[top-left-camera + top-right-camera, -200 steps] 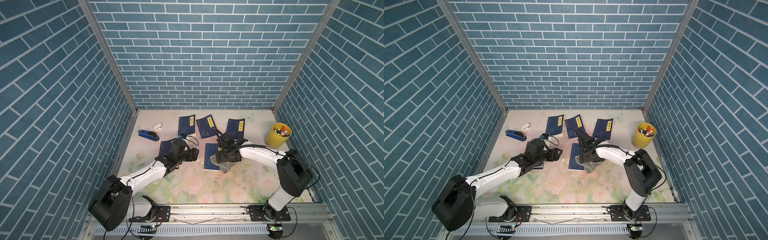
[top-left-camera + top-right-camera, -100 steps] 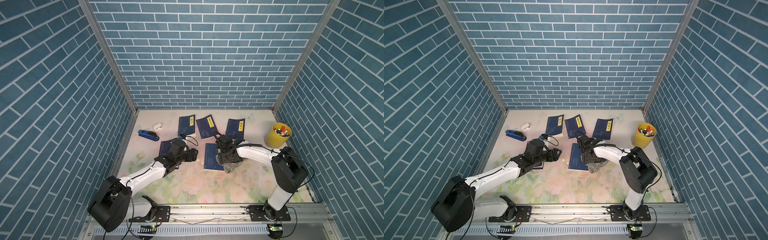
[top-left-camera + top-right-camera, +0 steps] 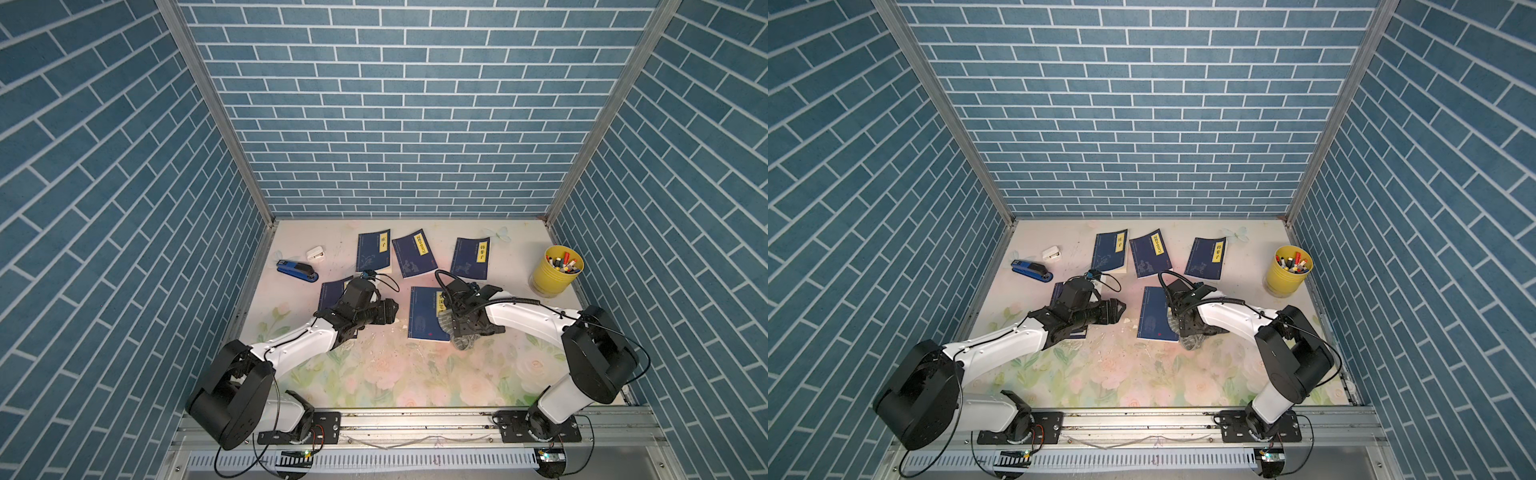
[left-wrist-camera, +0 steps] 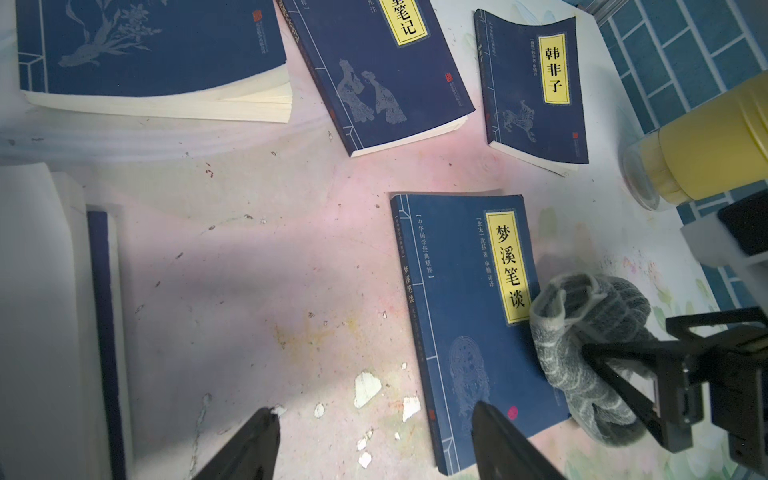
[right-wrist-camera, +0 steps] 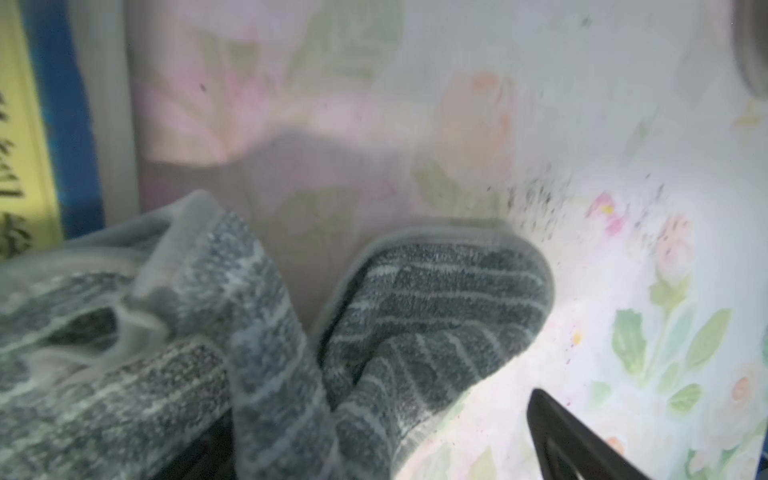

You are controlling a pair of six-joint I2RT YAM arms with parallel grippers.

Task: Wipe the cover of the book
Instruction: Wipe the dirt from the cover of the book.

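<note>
Left wrist view had the dark blue paperback book with the yellow title strip lying flat and closed on the floral-print table, between the two arms. Bunched against its edge by the strip was a grey striped terry cloth, just lapping onto the cover but mostly on the table. Over there the right gripper was down on the cloth, jaws spread wide. Right wrist view showed one finger clear of the fabric, so no real pinch. Meanwhile the left gripper hovered just beside the book, jaws well apart, nothing in them.
</note>
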